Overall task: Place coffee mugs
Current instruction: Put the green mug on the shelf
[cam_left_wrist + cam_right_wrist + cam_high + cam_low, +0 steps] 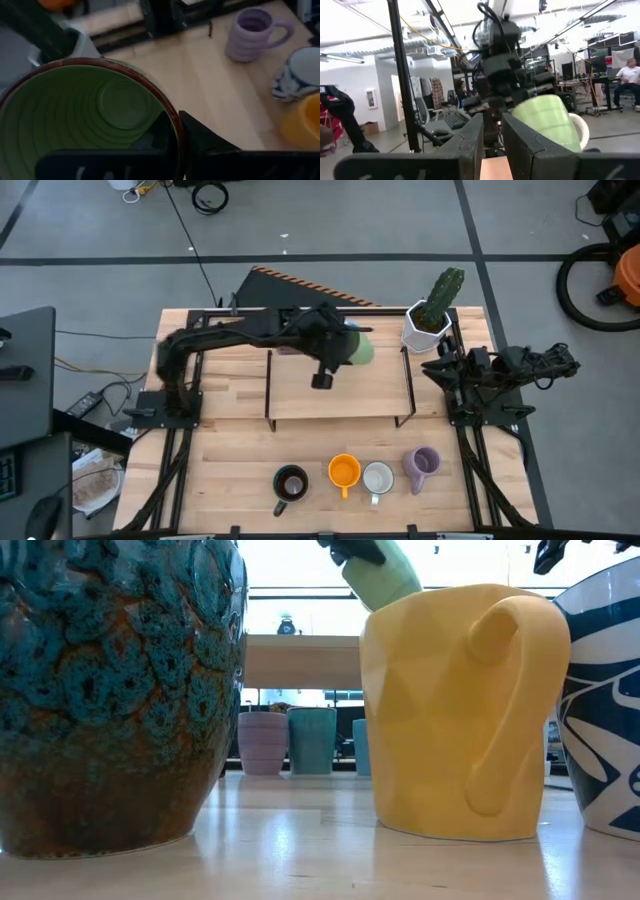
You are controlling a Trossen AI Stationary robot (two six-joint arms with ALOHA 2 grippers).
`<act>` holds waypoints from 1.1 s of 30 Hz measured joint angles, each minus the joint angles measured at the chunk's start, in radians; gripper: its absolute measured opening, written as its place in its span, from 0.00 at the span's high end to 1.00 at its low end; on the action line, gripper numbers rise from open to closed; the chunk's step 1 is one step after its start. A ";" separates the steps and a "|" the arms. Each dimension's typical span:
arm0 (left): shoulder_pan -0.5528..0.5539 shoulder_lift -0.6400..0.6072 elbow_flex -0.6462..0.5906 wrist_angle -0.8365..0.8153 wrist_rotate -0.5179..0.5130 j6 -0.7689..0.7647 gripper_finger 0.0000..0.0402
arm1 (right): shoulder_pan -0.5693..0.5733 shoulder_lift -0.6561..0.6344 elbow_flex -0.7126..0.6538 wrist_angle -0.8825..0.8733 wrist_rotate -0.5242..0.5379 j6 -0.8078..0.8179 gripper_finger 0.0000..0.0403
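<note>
High view: the left gripper (340,358) holds the green mug (358,348) above the shelf (340,385) at upper centre, fingers pinching its rim. Along the lower edge stand the dark mug (290,483), orange mug (343,472), white mug (378,478) and purple mug (422,464). The right gripper (443,368) waits at right beside the cactus pot (424,328), its fingers nearly pressed together.

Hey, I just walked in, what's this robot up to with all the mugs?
The left claw is shut on a green mug, holding it in the air over the wooden shelf. Four mugs already sit in a row near the table's front edge: dark, orange, white, purple. The right claw waits beside the cactus pot.
</note>
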 joint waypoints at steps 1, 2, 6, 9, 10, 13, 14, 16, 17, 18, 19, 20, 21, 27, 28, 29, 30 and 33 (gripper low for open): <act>0.000 0.030 0.045 -0.045 0.001 -0.002 0.94 | 0.000 0.000 0.000 -0.005 -0.002 0.000 0.81; 0.003 0.060 0.083 -0.090 -0.001 -0.006 0.94 | 0.000 0.000 0.000 -0.012 -0.010 0.000 0.81; 0.011 0.132 0.174 -0.215 -0.008 -0.022 0.94 | 0.000 0.000 0.000 -0.044 -0.034 0.009 0.81; 0.011 0.153 0.186 -0.274 0.007 -0.021 0.94 | 0.000 0.000 0.000 -0.059 -0.045 0.019 0.81; 0.011 0.157 0.185 -0.291 0.015 -0.021 0.93 | 0.000 0.000 0.000 -0.064 -0.045 0.020 0.81; 0.007 0.155 0.185 -0.290 0.026 -0.006 0.92 | 0.000 0.000 0.000 -0.070 -0.045 0.020 0.81; 0.006 0.152 0.185 -0.285 0.028 -0.003 0.92 | 0.000 0.000 0.000 -0.070 -0.045 0.020 0.81; 0.004 0.150 0.185 -0.297 0.039 -0.003 0.92 | 0.000 0.000 0.000 -0.070 -0.045 0.019 0.81; 0.004 0.150 0.185 -0.304 0.051 -0.003 0.92 | 0.000 0.000 0.000 -0.070 -0.045 0.019 0.81; 0.004 0.150 0.185 -0.312 0.059 -0.003 0.92 | 0.000 0.000 0.000 -0.070 -0.045 0.019 0.81; 0.004 0.150 0.185 -0.320 0.064 -0.003 0.92 | 0.000 0.000 0.000 -0.070 -0.045 0.019 0.81; 0.004 0.151 0.185 -0.326 0.066 -0.002 0.92 | 0.000 0.000 0.000 -0.070 -0.045 0.019 0.81; 0.003 0.152 0.185 -0.329 0.066 -0.003 0.92 | 0.000 0.000 0.000 -0.070 -0.045 0.019 0.81; 0.003 0.158 0.185 -0.341 0.065 -0.026 0.92 | 0.000 0.000 0.000 -0.088 -0.046 0.036 0.81; 0.003 0.158 0.185 -0.341 0.065 -0.028 0.92 | 0.000 0.000 0.000 -0.087 -0.046 0.036 0.81; 0.003 0.158 0.185 -0.347 0.065 -0.028 0.92 | 0.000 0.000 0.000 -0.087 -0.046 0.038 0.81; 0.002 0.158 0.185 -0.353 0.065 -0.029 0.92 | 0.000 0.000 0.000 -0.087 -0.046 0.043 0.81; -0.005 0.158 0.185 -0.358 0.065 -0.020 0.92 | 0.000 0.000 0.000 -0.089 -0.053 0.057 0.81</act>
